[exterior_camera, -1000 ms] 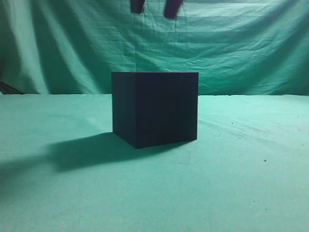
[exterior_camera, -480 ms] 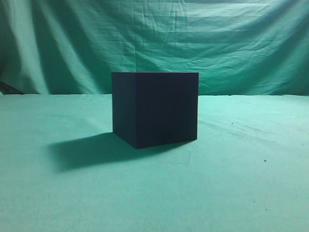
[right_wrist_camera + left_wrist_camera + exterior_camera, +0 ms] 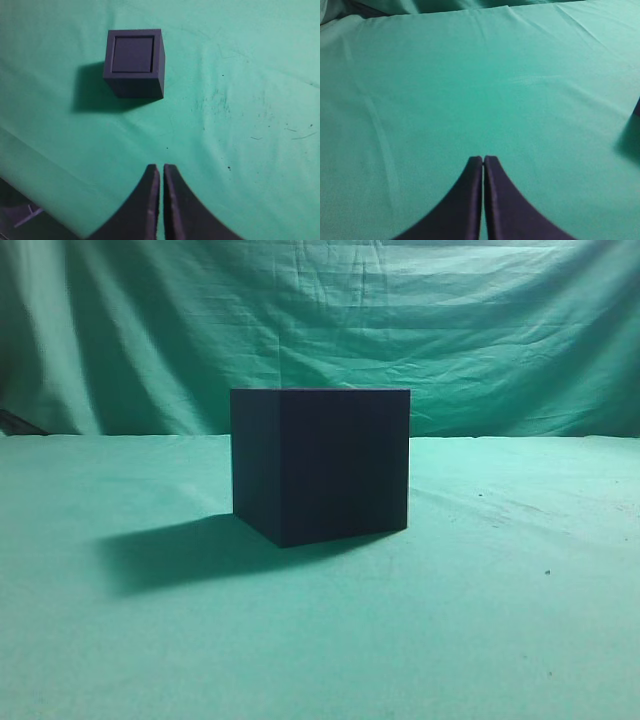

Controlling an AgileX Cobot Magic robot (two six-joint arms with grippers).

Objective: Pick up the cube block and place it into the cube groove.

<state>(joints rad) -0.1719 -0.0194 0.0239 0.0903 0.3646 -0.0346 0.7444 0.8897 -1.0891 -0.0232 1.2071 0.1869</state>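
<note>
The cube groove (image 3: 320, 465), a large near-black box, stands on the green cloth in the middle of the exterior view. In the right wrist view the box (image 3: 134, 62) is seen from above: a dark square face (image 3: 132, 54) fills its top inside a thin rim. I cannot tell whether that face is the cube block's top or the recess floor. No loose cube block shows on the cloth. My right gripper (image 3: 161, 170) is shut and empty, high above the cloth, on the near side of the box. My left gripper (image 3: 483, 161) is shut and empty over bare cloth.
The green cloth (image 3: 500, 620) covers the table, and a green backdrop (image 3: 480, 330) hangs behind it. A dark edge (image 3: 637, 107) with a shadow shows at the right border of the left wrist view. The table's edge (image 3: 30, 200) shows at lower left of the right wrist view.
One second ago two dark fingertips showed at the top of the exterior view above the box. They have risen out of that view. The box has not moved.
</note>
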